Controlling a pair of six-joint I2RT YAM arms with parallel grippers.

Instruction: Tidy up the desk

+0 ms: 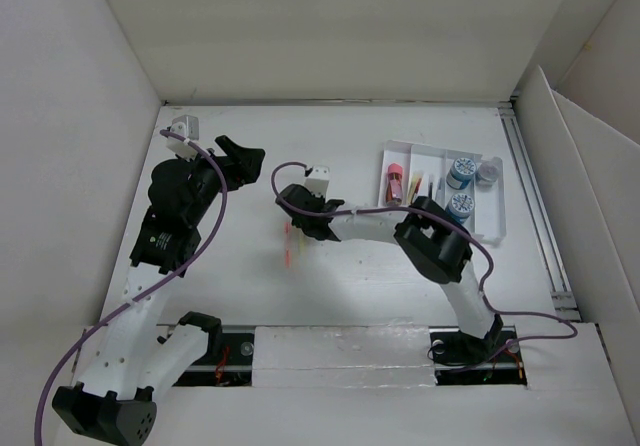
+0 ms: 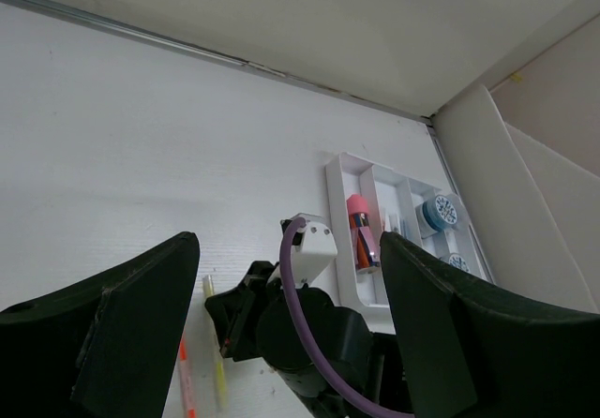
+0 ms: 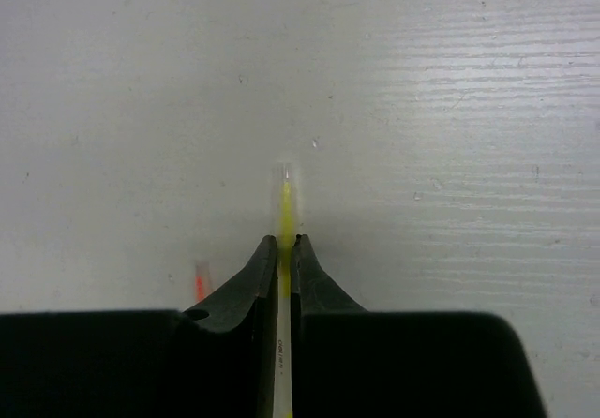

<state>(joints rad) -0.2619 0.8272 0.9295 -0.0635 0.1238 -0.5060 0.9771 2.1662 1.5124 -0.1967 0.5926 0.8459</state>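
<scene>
The desk (image 1: 400, 286) is a white tabletop enclosed by white walls. My right gripper (image 1: 293, 221) reaches left across it and is shut on a thin yellow pen (image 3: 284, 202), low over the surface; the pen's tip sticks out past the fingertips (image 3: 267, 259). The yellow pen also shows in the left wrist view (image 2: 217, 371). An orange pen (image 3: 200, 277) lies just beside it on the desk, also seen from the left wrist (image 2: 186, 380). My left gripper (image 1: 245, 156) is open and empty, raised at the back left, its gap (image 2: 289, 240) facing the right arm.
A white compartment tray (image 1: 490, 221) stands at the right. It holds a red-pink tube (image 1: 394, 181), some thin pens (image 1: 425, 186), two blue rolls (image 1: 459, 173) and a grey roll (image 1: 488, 172). A metal rail (image 1: 530, 196) runs along the right wall.
</scene>
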